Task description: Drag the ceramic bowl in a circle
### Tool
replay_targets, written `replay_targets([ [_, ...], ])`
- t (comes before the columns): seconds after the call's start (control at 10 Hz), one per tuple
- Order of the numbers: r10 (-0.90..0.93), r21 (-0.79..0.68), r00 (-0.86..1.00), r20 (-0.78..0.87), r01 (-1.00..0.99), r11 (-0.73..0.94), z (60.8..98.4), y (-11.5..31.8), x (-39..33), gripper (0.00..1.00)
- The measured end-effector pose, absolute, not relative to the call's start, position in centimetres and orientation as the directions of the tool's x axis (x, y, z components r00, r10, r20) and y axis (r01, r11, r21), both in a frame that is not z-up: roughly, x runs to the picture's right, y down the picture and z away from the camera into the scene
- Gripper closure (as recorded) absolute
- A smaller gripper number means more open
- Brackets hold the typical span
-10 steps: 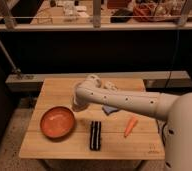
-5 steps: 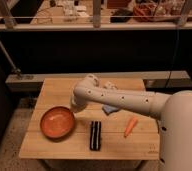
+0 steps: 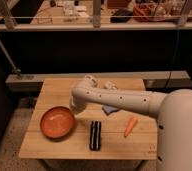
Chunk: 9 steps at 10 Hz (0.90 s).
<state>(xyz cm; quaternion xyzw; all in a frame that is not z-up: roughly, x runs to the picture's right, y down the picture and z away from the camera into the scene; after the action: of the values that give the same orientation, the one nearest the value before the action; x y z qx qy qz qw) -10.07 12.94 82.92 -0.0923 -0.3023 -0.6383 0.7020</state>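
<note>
The ceramic bowl [image 3: 57,123], wide, shallow and orange-red, sits on the front left part of the wooden table [image 3: 54,90]. My white arm reaches in from the right, across the middle of the table. Its gripper [image 3: 76,110] points down at the bowl's right rim and is shut. Whether it touches or holds the rim is hidden by the wrist.
A black rectangular object [image 3: 95,135] lies just right of the bowl near the front edge. An orange carrot-like item [image 3: 130,126] lies further right. A blue cloth [image 3: 110,109] and a whitish object [image 3: 109,85] sit under and behind the arm. A dark counter and railing stand behind the table.
The gripper end of the arm has come slightly down and left, closer to the bowl's right rim. The bowl has stayed in place.
</note>
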Motion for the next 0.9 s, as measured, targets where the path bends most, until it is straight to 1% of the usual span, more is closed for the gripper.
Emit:
replay_targets([
  [0.1, -0.836, 0.261, -0.01, 0.549, 0.952, 0.159, 82.9, 13.1, -9.8, 0.97],
  [0.2, -0.827, 0.269, -0.032, 0.561, 0.952, 0.145, 82.8, 13.4, -9.4, 0.94],
  [0.3, -0.821, 0.277, -0.05, 0.569, 0.952, 0.134, 82.7, 13.4, -9.2, 0.86],
  [0.6, -0.808, 0.29, -0.081, 0.584, 0.95, 0.114, 82.5, 13.8, -8.6, 0.57],
  [0.7, -0.806, 0.294, -0.088, 0.585, 0.95, 0.11, 82.6, 14.1, -8.6, 0.43],
  [0.9, -0.808, 0.301, -0.095, 0.581, 0.948, 0.105, 82.8, 14.3, -8.6, 0.26],
])
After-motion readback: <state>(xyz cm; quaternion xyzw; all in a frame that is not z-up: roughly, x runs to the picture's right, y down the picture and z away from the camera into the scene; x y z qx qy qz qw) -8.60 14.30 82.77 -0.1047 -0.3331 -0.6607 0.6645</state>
